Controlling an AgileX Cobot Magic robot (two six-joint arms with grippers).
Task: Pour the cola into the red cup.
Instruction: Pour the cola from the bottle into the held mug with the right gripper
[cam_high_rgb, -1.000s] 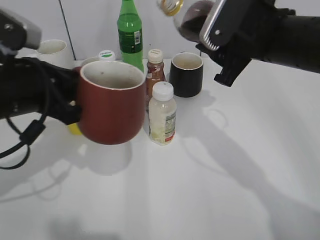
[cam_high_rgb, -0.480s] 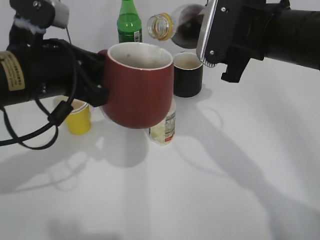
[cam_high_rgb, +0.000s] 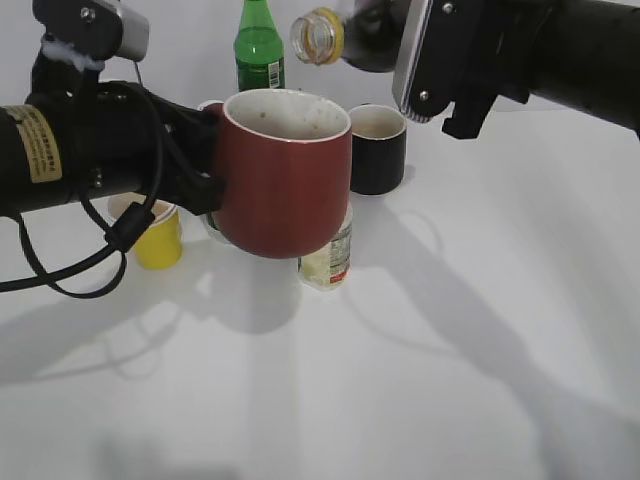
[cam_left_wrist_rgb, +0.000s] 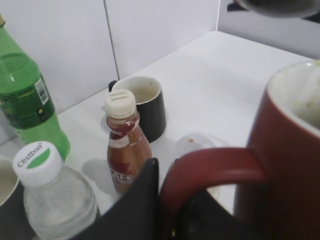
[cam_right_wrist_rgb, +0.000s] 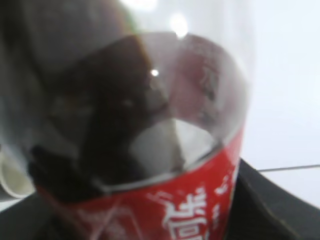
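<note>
The red cup (cam_high_rgb: 285, 175) hangs in the air above the table, upright, with its pale inside showing. My left gripper (cam_high_rgb: 205, 160) is shut on its side handle (cam_left_wrist_rgb: 215, 170). The cola bottle (cam_high_rgb: 345, 35) lies tipped almost level at the top of the exterior view, its open yellow-ringed mouth (cam_high_rgb: 315, 35) pointing left, just above and behind the cup's rim. My right gripper (cam_high_rgb: 440, 60) is shut on the bottle's body. The right wrist view is filled by the red label (cam_right_wrist_rgb: 190, 210) and dark cola (cam_right_wrist_rgb: 100, 125). No liquid stream shows.
On the white table stand a green bottle (cam_high_rgb: 258, 48), a black mug (cam_high_rgb: 377, 148), a yellow paper cup (cam_high_rgb: 155, 232), a pale drink bottle (cam_high_rgb: 328, 255) under the red cup, a small brown bottle with beige cap (cam_left_wrist_rgb: 125, 142) and a clear water bottle (cam_left_wrist_rgb: 50, 195).
The left arm lifted the red cup up and to the right, under the bottle mouth. The cola bottle tipped from a mouth-up slant to nearly level and shifted slightly upward.
</note>
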